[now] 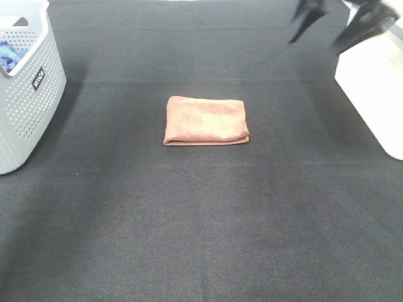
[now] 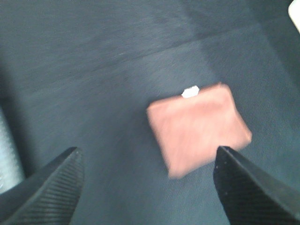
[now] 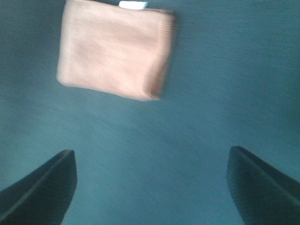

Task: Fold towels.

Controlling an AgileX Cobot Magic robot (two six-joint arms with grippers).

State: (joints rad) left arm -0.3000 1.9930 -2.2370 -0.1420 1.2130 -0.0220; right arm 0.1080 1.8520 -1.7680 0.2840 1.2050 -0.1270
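Observation:
A reddish-brown towel (image 1: 206, 120) lies folded into a flat rectangle in the middle of the black table. It also shows in the left wrist view (image 2: 199, 126) with its white tag (image 2: 190, 92), and in the right wrist view (image 3: 115, 49). My left gripper (image 2: 147, 152) is open and empty, off the cloth and apart from the towel; it is out of the exterior high view. My right gripper (image 1: 315, 43) is blurred at the far right, raised above the table, well away from the towel. In its wrist view it (image 3: 151, 152) is open and empty.
A grey perforated basket (image 1: 25, 94) stands at the left edge with something blue (image 1: 9, 56) inside. A white box (image 1: 378, 88) stands at the right edge. Black cloth (image 1: 201, 220) covers the table.

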